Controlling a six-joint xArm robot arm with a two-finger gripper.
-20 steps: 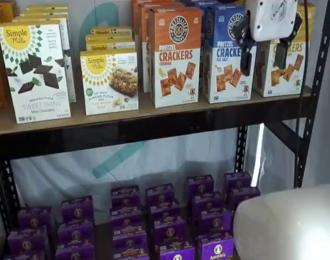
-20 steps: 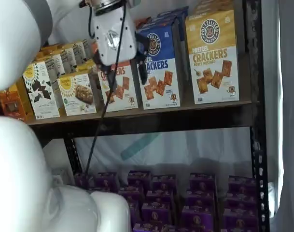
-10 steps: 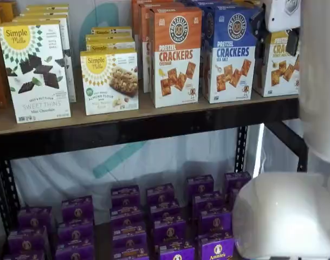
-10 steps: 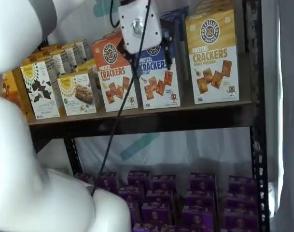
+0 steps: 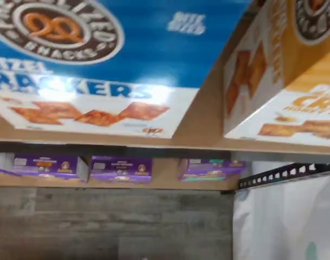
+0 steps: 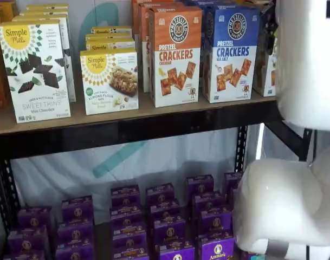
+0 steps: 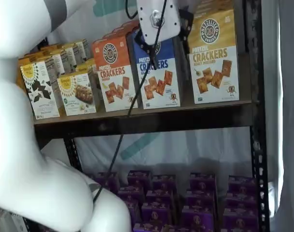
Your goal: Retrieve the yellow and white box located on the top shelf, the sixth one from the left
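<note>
White pincer (image 7: 161, 36) raised high, black fingers spread either side, white arm bulking in foreground

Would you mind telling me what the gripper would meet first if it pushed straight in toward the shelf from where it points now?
Probably the blue box: the gripper hangs in front of its upper face, left of the yellow and white box. Depth is unclear, so this is a hedged guess.

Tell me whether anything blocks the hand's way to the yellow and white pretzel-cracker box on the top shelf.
Nothing visible does. In a shelf view the white-bodied hand hangs before the blue cardboard cracker box, and the tall yellow and white cracker box stands beside that box on the tan wooden top shelf, its front face uncovered.
</note>
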